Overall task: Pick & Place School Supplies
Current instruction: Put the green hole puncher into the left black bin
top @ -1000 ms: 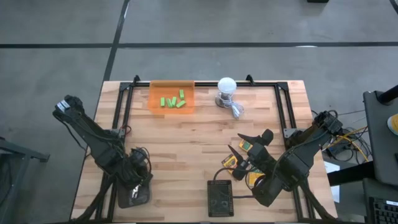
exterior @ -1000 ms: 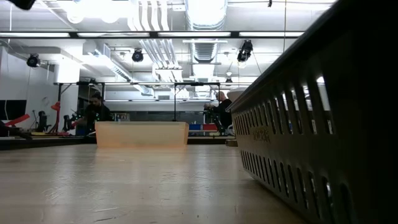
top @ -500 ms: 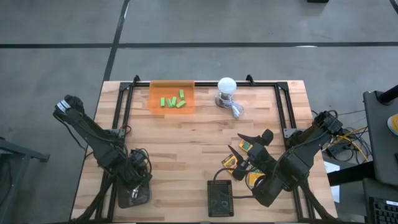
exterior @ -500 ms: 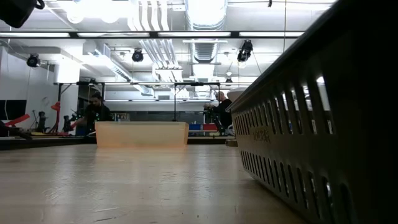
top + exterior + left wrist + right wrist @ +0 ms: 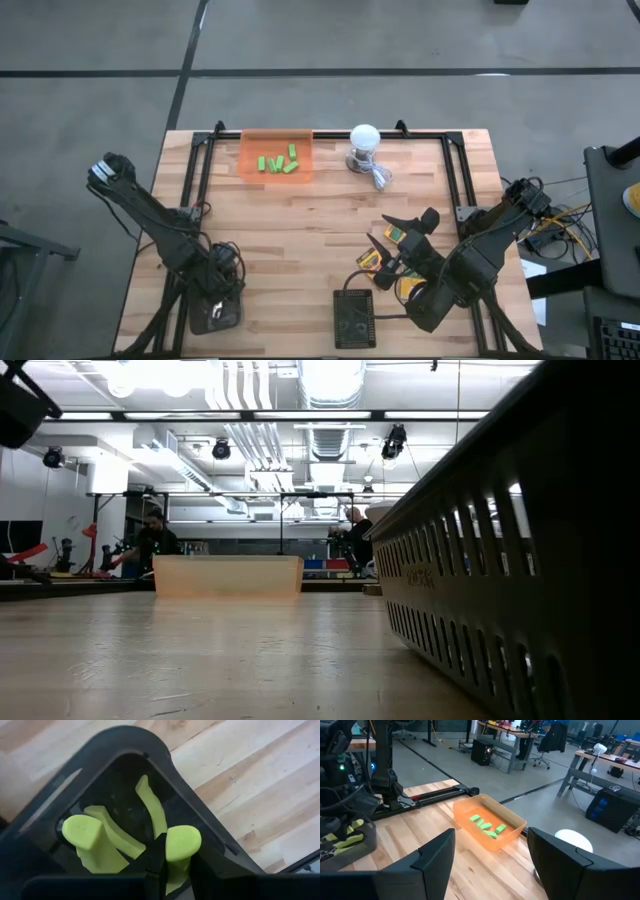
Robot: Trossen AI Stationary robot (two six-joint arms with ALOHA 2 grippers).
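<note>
Left gripper [image 5: 222,282], jaws part open, reaches into the dark tray [image 5: 120,750] holding the yellow-green pliers [image 5: 105,837], apparently to grasp one. Right gripper [image 5: 392,232] hovers part open above the crayon boxes [image 5: 398,236], while the green blocks [image 5: 279,163] already sit in the orange bin [image 5: 250,168].

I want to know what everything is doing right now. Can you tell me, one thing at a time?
Left gripper: fingers part open, down in the dark bin.
Right gripper: fingers open, holding nothing, above the crayon boxes.
Orange tray: holds the green blocks.
Green blocks: lying loose in the tray.
Dark bin: yellow-green handled tools inside.
Crayon boxes: flat on the table.
White bulb: standing beside the tray.
</note>
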